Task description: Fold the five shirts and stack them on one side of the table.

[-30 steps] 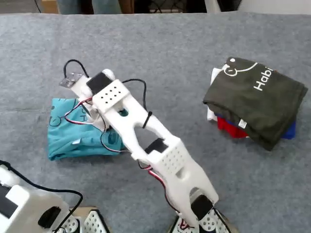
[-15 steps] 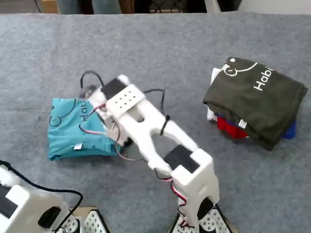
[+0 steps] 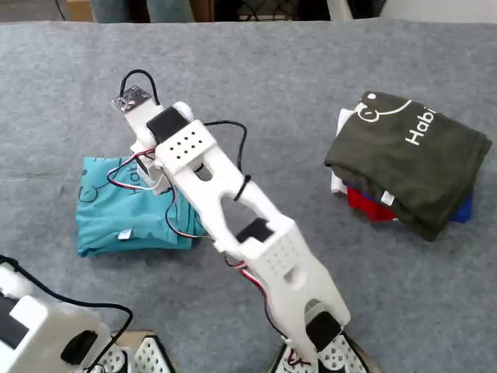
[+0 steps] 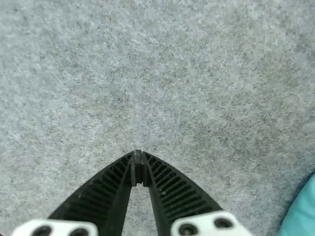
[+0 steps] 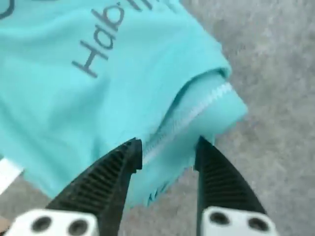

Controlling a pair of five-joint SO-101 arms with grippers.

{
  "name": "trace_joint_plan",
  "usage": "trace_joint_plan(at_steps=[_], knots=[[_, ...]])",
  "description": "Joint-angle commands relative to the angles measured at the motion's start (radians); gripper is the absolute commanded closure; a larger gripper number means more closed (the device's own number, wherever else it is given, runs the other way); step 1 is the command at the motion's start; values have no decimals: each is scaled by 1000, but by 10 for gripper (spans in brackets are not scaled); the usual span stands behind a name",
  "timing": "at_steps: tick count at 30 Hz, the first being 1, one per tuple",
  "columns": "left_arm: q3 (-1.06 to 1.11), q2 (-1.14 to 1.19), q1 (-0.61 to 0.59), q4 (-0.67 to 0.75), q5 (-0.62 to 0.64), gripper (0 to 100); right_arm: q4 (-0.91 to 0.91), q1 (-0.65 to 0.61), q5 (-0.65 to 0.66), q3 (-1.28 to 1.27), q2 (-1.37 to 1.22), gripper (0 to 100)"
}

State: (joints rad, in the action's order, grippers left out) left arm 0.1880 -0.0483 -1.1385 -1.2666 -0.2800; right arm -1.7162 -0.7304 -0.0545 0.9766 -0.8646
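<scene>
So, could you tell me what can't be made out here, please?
High view: the dark shirt hides the stack below, bar white, red and blue edges; count unclear.
High view: the right arm covers part of the teal shirt.
Left wrist view: the edge cuts off the teal shirt.

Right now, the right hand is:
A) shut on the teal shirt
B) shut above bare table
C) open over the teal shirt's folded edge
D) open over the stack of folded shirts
C: the right wrist view shows the right hand open, with the folded edge of the teal shirt lying in the gap and nothing clamped.
</scene>
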Motion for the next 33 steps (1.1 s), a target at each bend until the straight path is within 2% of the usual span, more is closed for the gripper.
trace_joint_plan(at_steps=[1,6,12,20,24,30,33], knots=[[-8,-21,4,8,-3,970,-38,-15,-12,219,-79,784],[-8,-21,4,8,-3,970,-46,-17,-12,326,-156,796],[-8,-21,2,8,-5,970,-49,3,-8,328,-120,907],[-16,-21,2,9,-6,970,-51,87,-6,326,-4,910],[-16,-21,2,12,-6,970,-51,40,-9,326,39,909],[-16,-21,7,12,-8,970,-48,-63,-11,326,-12,766],[-18,-21,7,12,-8,970,-46,-87,-12,331,-70,752]])
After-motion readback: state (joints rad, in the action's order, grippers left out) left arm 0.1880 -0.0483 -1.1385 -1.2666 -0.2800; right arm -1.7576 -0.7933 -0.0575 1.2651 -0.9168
